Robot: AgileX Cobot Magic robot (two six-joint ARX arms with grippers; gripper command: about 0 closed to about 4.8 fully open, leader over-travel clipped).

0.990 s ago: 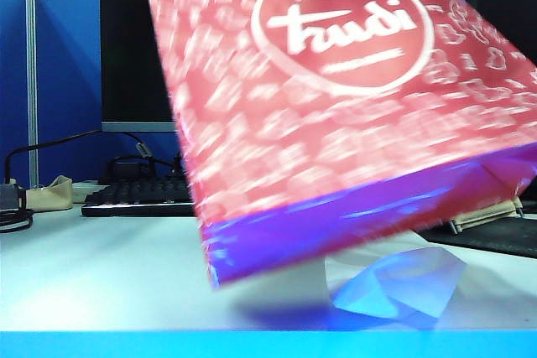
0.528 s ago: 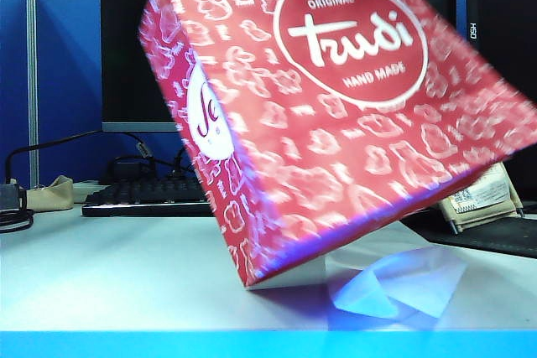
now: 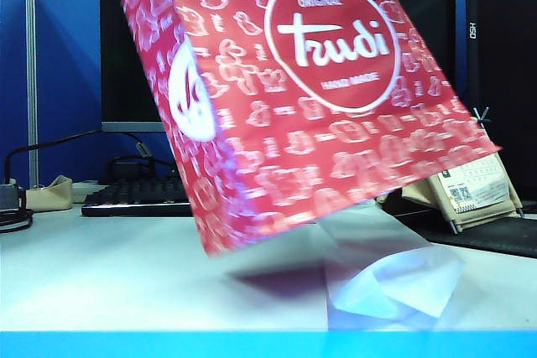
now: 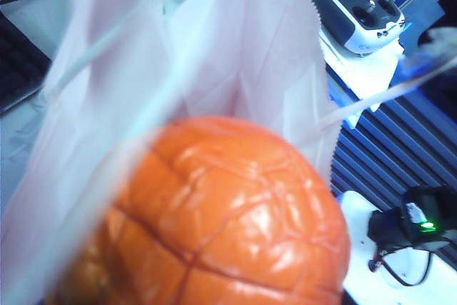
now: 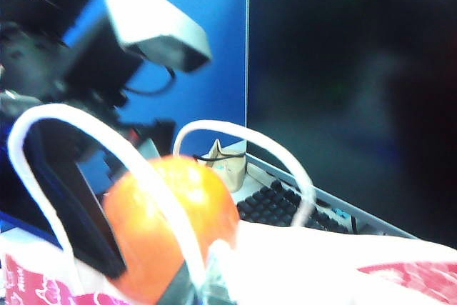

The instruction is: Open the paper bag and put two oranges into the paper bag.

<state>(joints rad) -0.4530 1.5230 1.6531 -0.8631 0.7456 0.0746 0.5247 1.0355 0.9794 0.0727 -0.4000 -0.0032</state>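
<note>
With the paper bag (image 3: 310, 98) now swung off the counter (image 3: 109, 282) and tilted, the left gripper (image 4: 207, 248) jaws clamp an orange (image 4: 214, 212) at its mouth, while the right gripper, jaws together, shows at the bag's rim.

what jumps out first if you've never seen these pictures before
The big red paper bag fills the exterior view, tilted and lifted off the table, with a translucent plastic sheet under it. In the left wrist view a glossy orange held by the left gripper sits at the bag's white open mouth. The right wrist view shows the white cord handles arching in front of that orange, the shut right gripper at the bag's rim.
</note>
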